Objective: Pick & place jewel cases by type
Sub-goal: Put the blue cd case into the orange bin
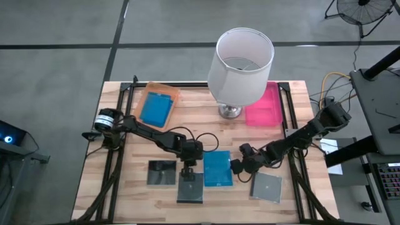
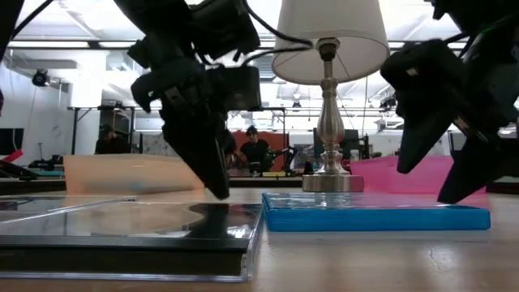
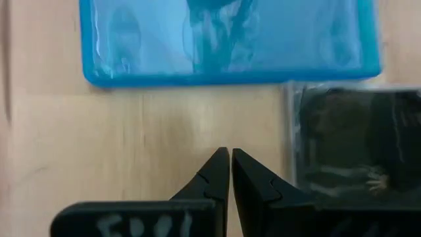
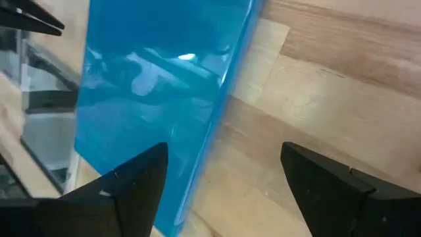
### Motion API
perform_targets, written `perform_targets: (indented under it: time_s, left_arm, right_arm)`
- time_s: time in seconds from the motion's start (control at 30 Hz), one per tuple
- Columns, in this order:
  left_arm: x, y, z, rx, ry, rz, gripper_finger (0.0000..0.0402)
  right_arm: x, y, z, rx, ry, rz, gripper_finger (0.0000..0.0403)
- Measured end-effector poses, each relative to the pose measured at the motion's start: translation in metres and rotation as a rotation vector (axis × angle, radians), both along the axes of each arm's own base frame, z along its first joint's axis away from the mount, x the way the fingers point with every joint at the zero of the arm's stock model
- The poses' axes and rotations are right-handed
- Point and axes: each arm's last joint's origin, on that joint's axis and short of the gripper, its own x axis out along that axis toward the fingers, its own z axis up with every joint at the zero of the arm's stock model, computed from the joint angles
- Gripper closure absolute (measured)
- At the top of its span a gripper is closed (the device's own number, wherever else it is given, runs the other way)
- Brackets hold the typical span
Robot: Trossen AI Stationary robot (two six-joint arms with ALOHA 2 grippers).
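The table (image 1: 125, 194) is carrying a white-shaded lamp (image 1: 240, 59) at the back, standing between an orange tray (image 1: 145, 94) and a pink tray (image 1: 275, 115). One blue case (image 1: 156, 109) is already lying in the orange tray, so blue cases seem to be going there; the pink one looks bare, presumably waiting for the grey cases.

The second blue case (image 1: 217, 167) is lying flat near the front, between both arms. Three grey cases are lying on the wood: one (image 1: 162, 172) at front left, one (image 1: 190, 187) just beside the blue case, one (image 1: 267, 186) at front right.

The right gripper (image 1: 237, 166) is sitting low at the blue case's right edge, fingers (image 4: 125, 191) spread wide and straddling that edge, probably lining up a grab. The left gripper (image 3: 230, 158) is hanging over bare wood beside the middle grey case, fingers clenched together on nothing.
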Motion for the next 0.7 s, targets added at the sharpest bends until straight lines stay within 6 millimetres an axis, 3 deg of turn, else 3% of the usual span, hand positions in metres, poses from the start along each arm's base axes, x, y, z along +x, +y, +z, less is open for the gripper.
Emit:
perform_targets:
  time_s: [0.27,0.7]
  left_arm:
    - [0.005,0.001,-0.011,-0.016,0.005,-0.005,0.0401]
    - [0.012,0.002,-0.011,-0.024,-0.061,-0.001,0.0401]
  right_arm:
    - [0.004,0.001,-0.004,-0.001,-0.031,-0.014,0.0113]
    - [0.019,-0.003,-0.015,0.015,-0.086,-0.043,0.0113]
